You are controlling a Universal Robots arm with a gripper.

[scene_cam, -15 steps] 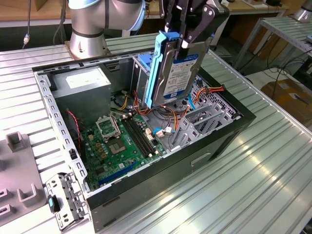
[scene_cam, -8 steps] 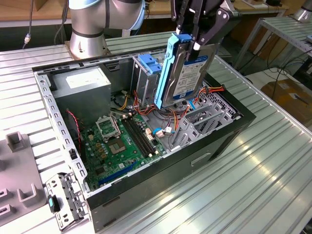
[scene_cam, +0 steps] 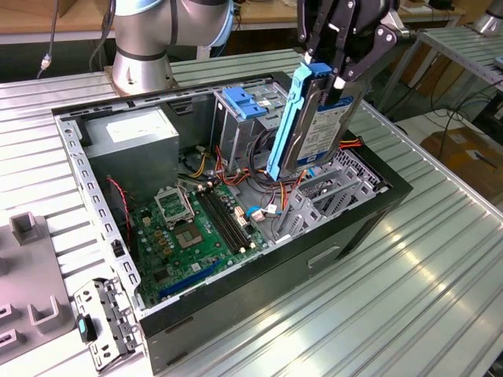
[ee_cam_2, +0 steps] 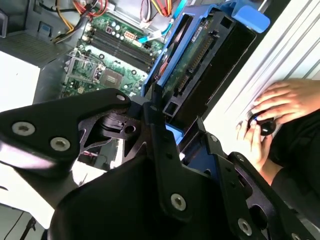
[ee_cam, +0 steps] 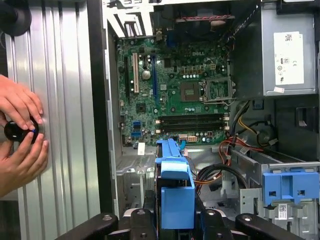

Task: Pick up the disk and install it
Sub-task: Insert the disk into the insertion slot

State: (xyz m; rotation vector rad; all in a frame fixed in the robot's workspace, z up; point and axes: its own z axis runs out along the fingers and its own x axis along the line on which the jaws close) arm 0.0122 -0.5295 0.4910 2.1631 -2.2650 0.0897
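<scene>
My gripper [scene_cam: 326, 69] is shut on the disk [scene_cam: 314, 126], a silver drive with a blue-and-white label and blue side rails. The disk hangs on edge, tilted, above the open computer case [scene_cam: 236, 292], over the grey drive bay [scene_cam: 326, 192] at the exterior view's right. In the second wrist view the disk [ee_cam_2: 200, 65] shows its green circuit side, with the black fingers [ee_cam_2: 156, 117] clamped on its near end. In the first wrist view the disk's blue rail [ee_cam: 175, 185] sits between the fingers of the gripper [ee_cam: 175, 220].
Inside the case lie a green motherboard [scene_cam: 196, 228], a grey power-supply box [scene_cam: 130, 137], loose cables, and a metal cage with a blue latch piece [scene_cam: 245, 102]. A person's hands [ee_cam: 20, 130] hold a small black object on the ribbed table beside the case. Grey fixtures [scene_cam: 31, 314] stand at the exterior view's left.
</scene>
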